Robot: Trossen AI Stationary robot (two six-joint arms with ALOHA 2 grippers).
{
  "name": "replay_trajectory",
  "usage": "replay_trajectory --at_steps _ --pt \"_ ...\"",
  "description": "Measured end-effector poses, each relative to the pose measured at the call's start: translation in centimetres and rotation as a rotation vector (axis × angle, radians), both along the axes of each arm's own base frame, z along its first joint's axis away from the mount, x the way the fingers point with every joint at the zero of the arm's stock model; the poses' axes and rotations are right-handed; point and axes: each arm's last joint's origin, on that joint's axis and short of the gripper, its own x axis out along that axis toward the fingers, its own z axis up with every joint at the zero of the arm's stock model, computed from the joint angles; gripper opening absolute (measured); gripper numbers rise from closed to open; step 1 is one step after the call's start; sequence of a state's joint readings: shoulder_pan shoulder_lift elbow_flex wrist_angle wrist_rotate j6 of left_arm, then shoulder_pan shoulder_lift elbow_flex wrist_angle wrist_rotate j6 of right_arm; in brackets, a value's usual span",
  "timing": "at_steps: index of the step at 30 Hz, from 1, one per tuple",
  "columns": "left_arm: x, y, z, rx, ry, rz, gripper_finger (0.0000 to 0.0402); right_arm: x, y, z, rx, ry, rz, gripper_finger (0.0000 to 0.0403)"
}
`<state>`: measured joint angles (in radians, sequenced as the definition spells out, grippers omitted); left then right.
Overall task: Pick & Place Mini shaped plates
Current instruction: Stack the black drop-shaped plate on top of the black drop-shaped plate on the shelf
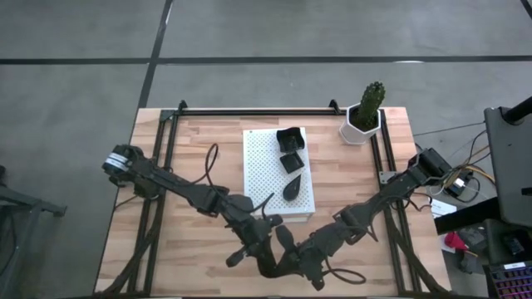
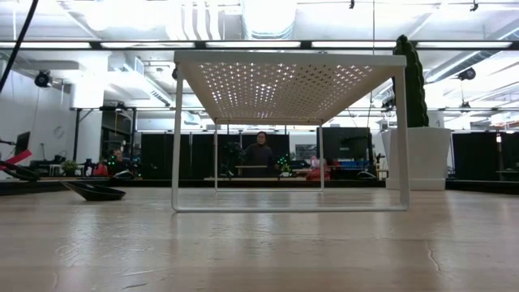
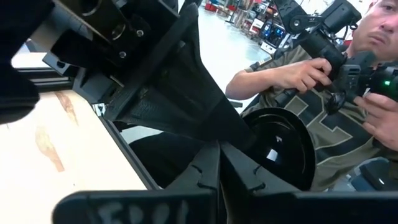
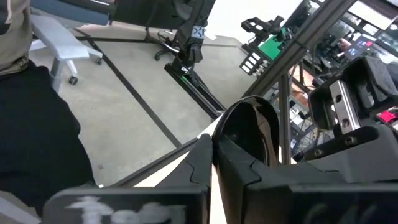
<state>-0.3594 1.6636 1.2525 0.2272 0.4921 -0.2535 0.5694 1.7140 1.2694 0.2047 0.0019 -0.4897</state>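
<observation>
A: Where are your arms right now?

B: Both are bunched at the near edge of the surface (image 1: 199, 249), in front of the white board (image 1: 262, 158). My left pincer (image 3: 219, 177) has its fingers together on the rim of a round dark plate (image 3: 280, 146). My right pincer (image 4: 211, 165) is clamped on a plate's edge too (image 4: 249, 130), and I judge it's the same one.

A: So a handover?

B: That's my read: a plate passing between arms in the air, with a person (image 3: 323, 93) holding hand controllers just beyond the near edge.

A: And the other plates?

B: Three sit on the board: a square one (image 1: 288, 138) at the far end, a smaller one nearer, then a leaf one (image 1: 292, 189). The cactus pot (image 1: 362, 120) stands far right.

A: Next?

B: One pincer has to let go so the other can carry the plate to the board. I'd release slowly; a thin rim can slip.
</observation>
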Motion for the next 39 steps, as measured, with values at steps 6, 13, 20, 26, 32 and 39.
replay_trajectory --at_steps 6,13,20,26,32,39 --pt "-0.3 0.4 0.5 -0.002 0.003 0.001 0.0043 0.0 -0.1 0.2 0.011 0.000 -0.029 0.0009" --pt "-1.0 0.8 1.0 -0.079 0.143 -0.009 0.0101 0.1 -0.3 0.1 0.012 0.010 -0.046 0.0009" --pt "-1.2 1.1 1.4 -0.101 0.173 -0.002 0.0157 0.3 -0.6 0.1 0.017 0.013 -0.085 0.0009" --pt "-1.4 1.1 1.7 -0.129 0.197 -0.027 0.0188 0.3 -0.6 0.0 0.014 0.019 -0.088 0.0008" --pt "-2.2 1.4 2.9 -0.131 0.153 -0.052 0.0189 0.2 -0.5 -0.2 0.012 0.040 -0.092 0.0008" --pt "-3.6 2.2 4.5 -0.090 0.087 -0.051 0.0188 0.1 -0.5 -0.3 0.025 0.062 -0.096 0.0008"
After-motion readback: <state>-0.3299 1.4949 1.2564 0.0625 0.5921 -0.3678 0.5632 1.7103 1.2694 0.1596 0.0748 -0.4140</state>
